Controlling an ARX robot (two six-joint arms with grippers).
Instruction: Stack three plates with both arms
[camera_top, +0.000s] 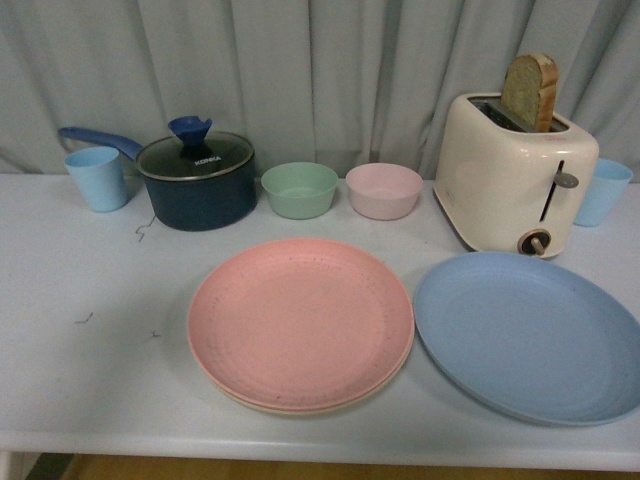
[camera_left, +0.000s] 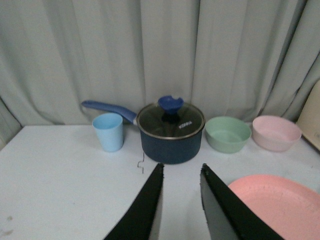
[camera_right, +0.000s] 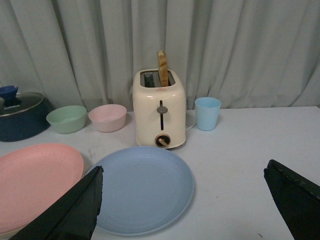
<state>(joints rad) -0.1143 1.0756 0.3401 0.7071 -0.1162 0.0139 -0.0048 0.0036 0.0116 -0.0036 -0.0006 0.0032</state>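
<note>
Table (camera_top: 95, 360), pink plate (camera_top: 300, 320), blue plate (camera_top: 525, 335) — seemingly apart

Straight ahead of the left gripper (camera_left: 182, 166) stands the pot (camera_left: 170, 145), with the lid (camera_left: 171, 120) on it. A cup (camera_left: 108, 131) stands ahead to that gripper's left, beside the pot. Ahead to its right sit the first bowl (camera_left: 228, 134) and, beyond that, the second bowl (camera_left: 276, 132). Just right of this gripper lies the upper plate (camera_left: 280, 205), resting on the lower plate (camera_top: 300, 408).

On the bench (camera_left: 60, 190), directly ahead of the right gripper (camera_right: 183, 170), lies the single plate (camera_right: 142, 190), with the stack just beside it to that gripper's left. Behind the single plate stands the toaster (camera_right: 159, 117), with a bread slice (camera_right: 163, 67) upright in its slot. A second cup (camera_right: 207, 113) stands to the toaster's right.
</note>
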